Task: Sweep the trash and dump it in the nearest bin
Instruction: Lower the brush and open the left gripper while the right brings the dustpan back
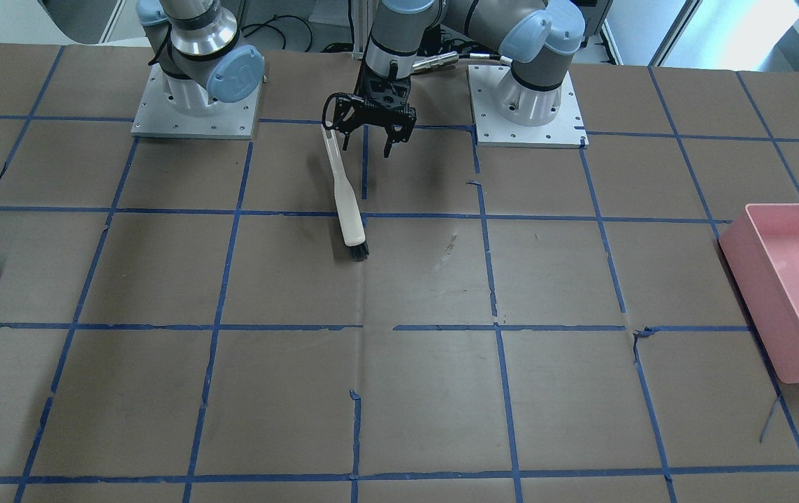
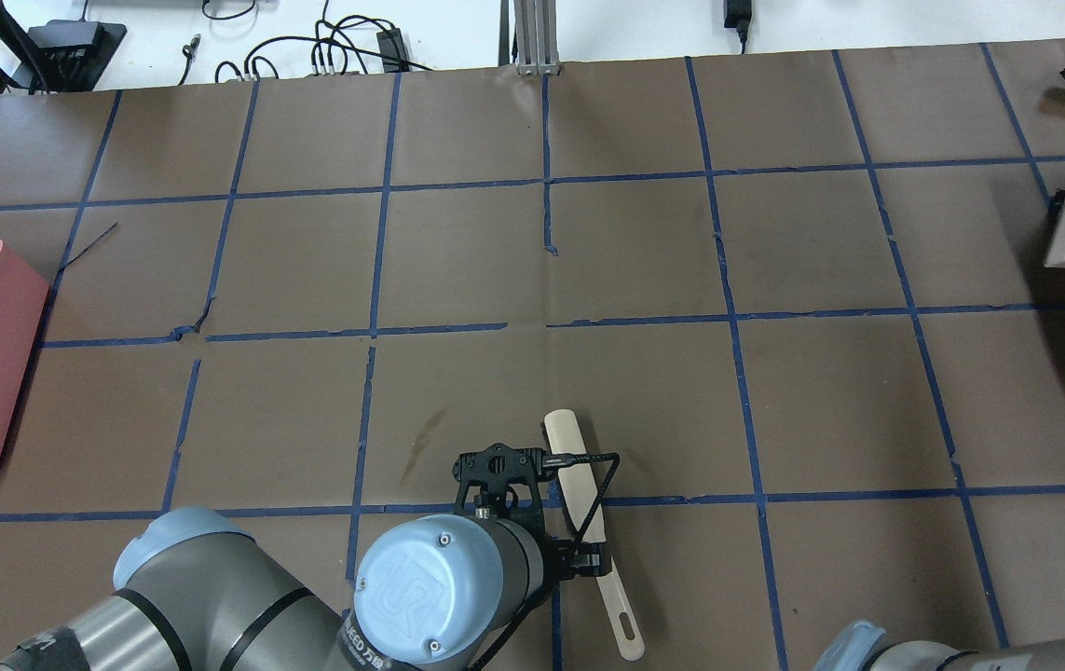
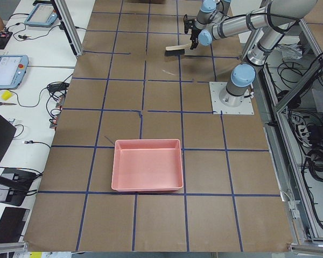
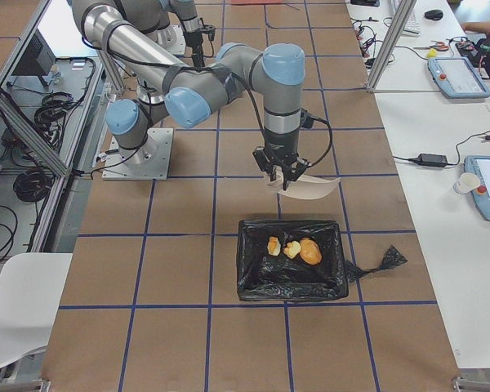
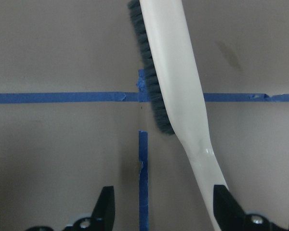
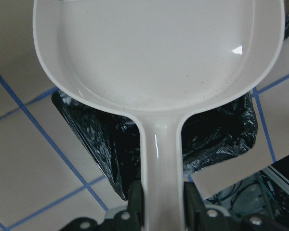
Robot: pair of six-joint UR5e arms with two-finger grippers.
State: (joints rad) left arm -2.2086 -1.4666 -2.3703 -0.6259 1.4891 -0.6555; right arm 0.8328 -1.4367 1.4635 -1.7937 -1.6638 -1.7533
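Trash (image 4: 292,249): three pieces in a row inside the black-bagged bin (image 4: 253,282), at the table end on the robot's right; the row runs away from the robot's side, orange lump (image 4: 310,251) at the far end, two pale chunks next to it; the lump's long axis is too small to judge; right gripper (image 6: 161,202) clenched on the handle of the white dustpan (image 6: 159,53), pan mouth pointing away from the wrist and hanging over the bin's edge; left gripper (image 1: 368,147) released, fingers spread above the handle of the brush (image 1: 347,192), which lies flat on the table (image 1: 546,391), long axis running out from the robot, bristle end away from the base; table is brown paper with a blue tape grid; pink bin (image 3: 147,164) on the robot's left end, well apart from the trash; desks with cables and tablets alongside.
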